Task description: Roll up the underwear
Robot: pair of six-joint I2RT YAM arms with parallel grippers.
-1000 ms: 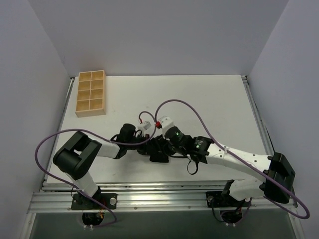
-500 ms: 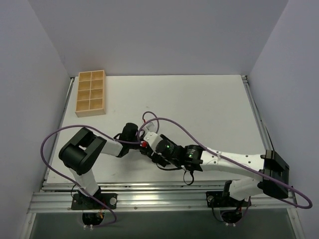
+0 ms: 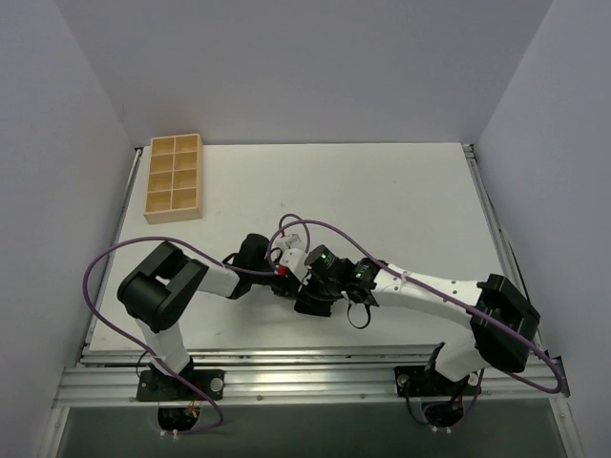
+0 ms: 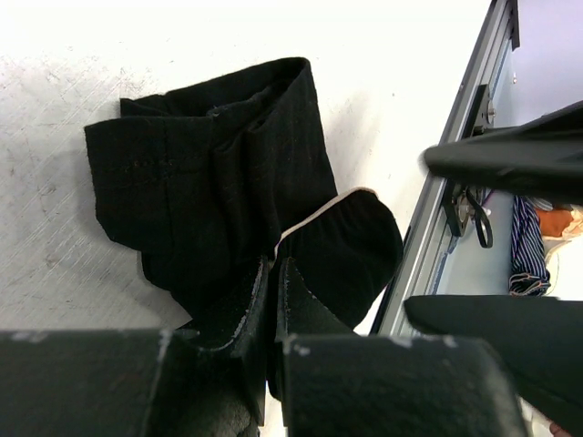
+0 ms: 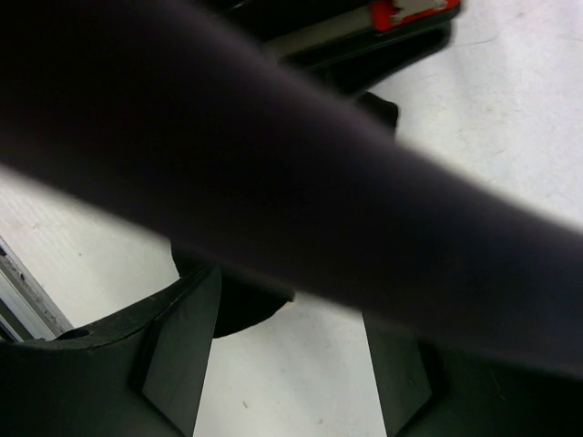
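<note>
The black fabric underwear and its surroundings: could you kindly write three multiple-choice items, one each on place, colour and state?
1. Where does the tan wooden compartment tray stand? A far left of the table; B near right; C centre.
2. What colour edges the black fabric underwear? A red; B beige; C green.
3. The left gripper is: A wide open; B shut on the underwear; C out of view.
Key: A, the top view shows it there; B, a pale band edges the fabric; B, its fingers pinch the fabric.

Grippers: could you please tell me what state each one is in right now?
Left gripper: closed on the underwear.
Right gripper: open, holding nothing.
</note>
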